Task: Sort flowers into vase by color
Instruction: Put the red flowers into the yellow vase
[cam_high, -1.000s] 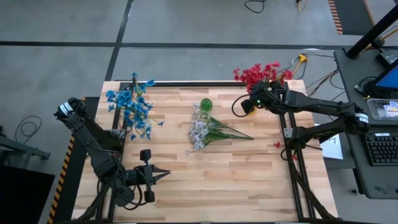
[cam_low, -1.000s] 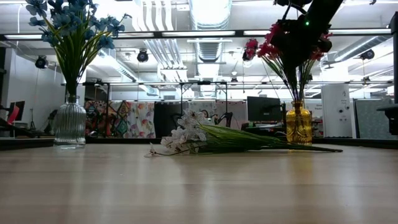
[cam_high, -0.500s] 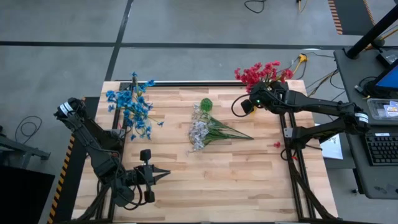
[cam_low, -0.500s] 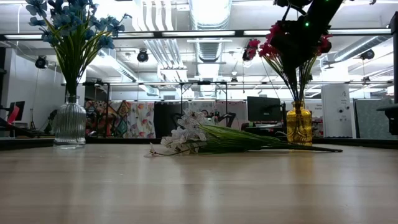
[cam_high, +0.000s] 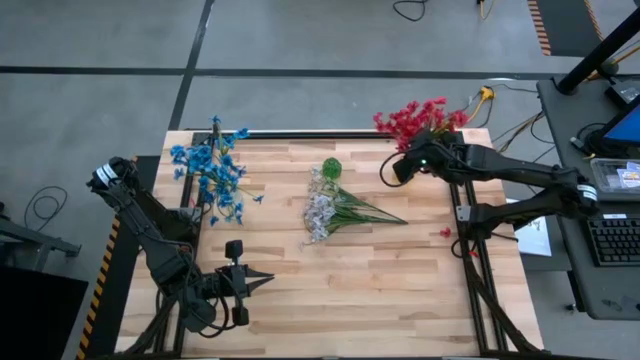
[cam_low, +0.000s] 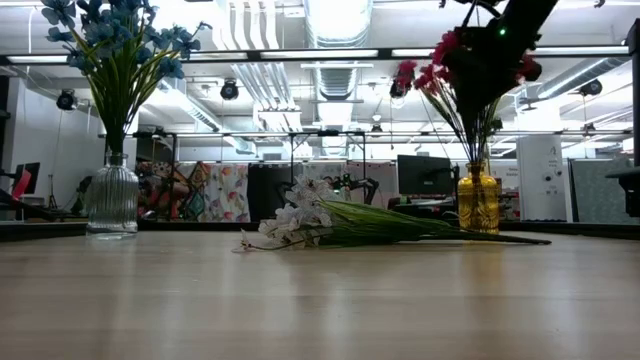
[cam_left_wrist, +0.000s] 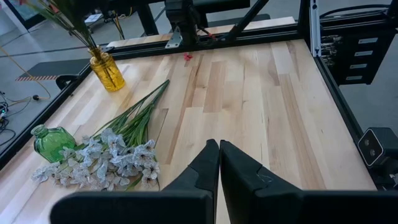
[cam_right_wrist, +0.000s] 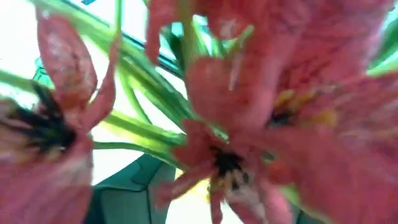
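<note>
Blue flowers (cam_high: 212, 172) stand in a clear vase (cam_low: 111, 200). Red flowers (cam_high: 418, 118) stand in a yellow vase (cam_low: 478, 200). White flowers (cam_high: 322, 208) lie flat mid-table.

red flowers (cam_high: 415, 119), blue flowers (cam_high: 212, 170), white flowers (cam_high: 322, 205), yellow vase (cam_low: 478, 199)

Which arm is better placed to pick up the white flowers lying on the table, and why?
Probably the right. The right gripper hangs by the red flowers, close to the green stems of the white flowers. The left gripper, shut, waits at the table's near edge, farther from the white flowers.
</note>
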